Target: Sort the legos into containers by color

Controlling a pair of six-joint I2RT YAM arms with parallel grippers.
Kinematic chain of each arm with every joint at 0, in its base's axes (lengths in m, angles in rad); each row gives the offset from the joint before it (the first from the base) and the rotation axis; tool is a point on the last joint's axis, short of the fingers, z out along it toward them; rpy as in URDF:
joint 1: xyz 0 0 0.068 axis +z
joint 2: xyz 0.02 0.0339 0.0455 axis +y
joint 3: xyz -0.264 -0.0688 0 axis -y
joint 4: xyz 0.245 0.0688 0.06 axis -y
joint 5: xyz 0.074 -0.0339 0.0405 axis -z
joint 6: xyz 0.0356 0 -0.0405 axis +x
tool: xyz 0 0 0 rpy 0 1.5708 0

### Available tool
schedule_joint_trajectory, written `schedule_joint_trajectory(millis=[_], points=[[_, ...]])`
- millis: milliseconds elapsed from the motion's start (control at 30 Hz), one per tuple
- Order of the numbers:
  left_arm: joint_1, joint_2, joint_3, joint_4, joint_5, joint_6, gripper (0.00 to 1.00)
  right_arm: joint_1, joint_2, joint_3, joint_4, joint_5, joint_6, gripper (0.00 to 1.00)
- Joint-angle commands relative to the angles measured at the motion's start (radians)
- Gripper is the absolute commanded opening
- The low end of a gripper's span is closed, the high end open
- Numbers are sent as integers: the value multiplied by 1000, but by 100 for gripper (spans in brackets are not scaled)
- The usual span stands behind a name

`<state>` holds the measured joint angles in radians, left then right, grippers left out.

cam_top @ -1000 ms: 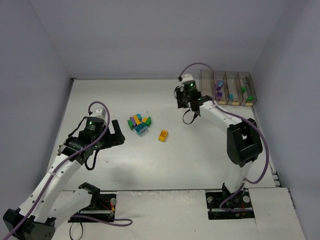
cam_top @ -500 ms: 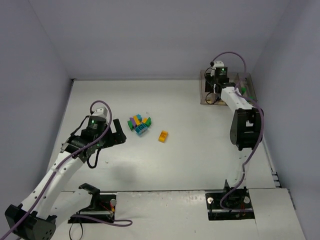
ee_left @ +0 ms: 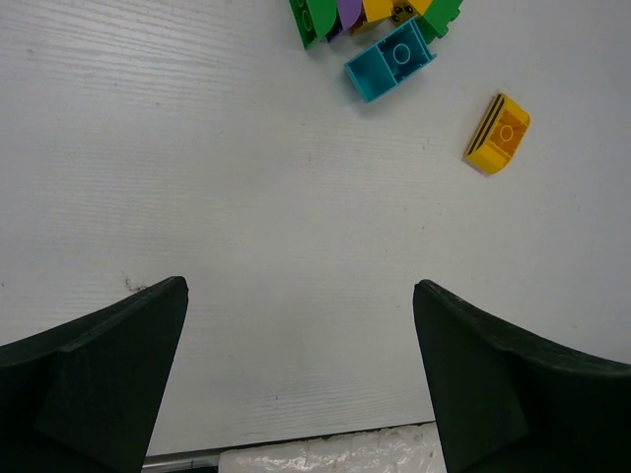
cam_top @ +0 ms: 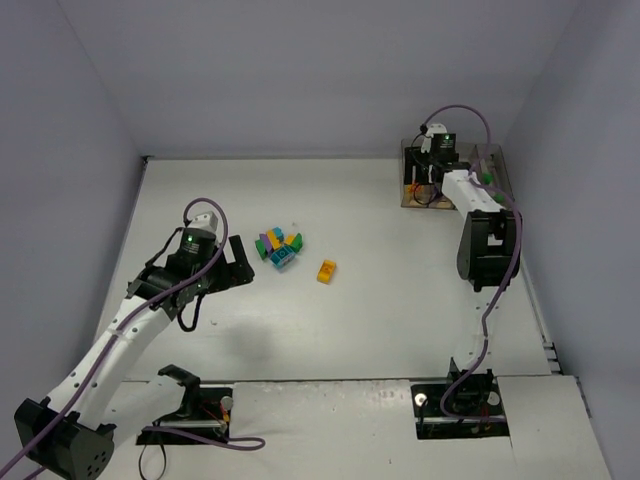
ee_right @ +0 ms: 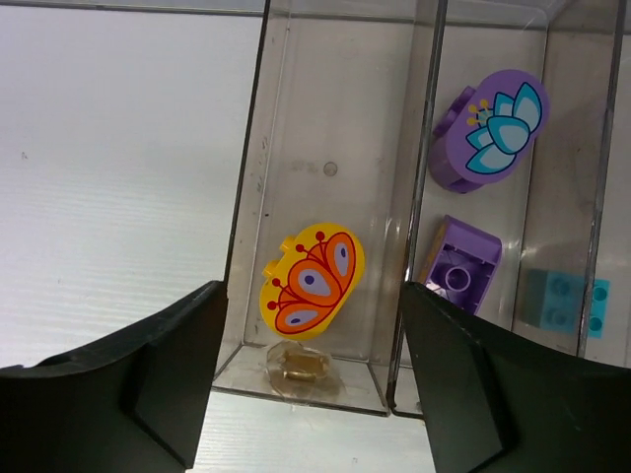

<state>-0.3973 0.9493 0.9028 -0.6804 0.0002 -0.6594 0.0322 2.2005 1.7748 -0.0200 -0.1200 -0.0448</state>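
Hovering over the containers at the far right corner of the bench, the right fingers stand apart. We see a yellow butterfly brick lying loose in the leftmost bin between them, touching neither. Two purple bricks sit next door. Left fingers spread wide above the bench — a brick heap and a lone yellow brick lie just ahead.

Plain pale grey-lavender walls are enclosing a white, faintly grained table on three sides, and soft, even light is falling across it.
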Motion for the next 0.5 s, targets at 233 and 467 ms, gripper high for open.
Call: schedule_joint_trajectory(millis=[233, 467], points=[[3, -14, 36, 54, 20, 11, 90, 113, -323, -199, 31, 15, 115, 74], [3, -17, 30, 53, 41, 26, 90, 420, -458, -518, 52, 113, 279, 80]])
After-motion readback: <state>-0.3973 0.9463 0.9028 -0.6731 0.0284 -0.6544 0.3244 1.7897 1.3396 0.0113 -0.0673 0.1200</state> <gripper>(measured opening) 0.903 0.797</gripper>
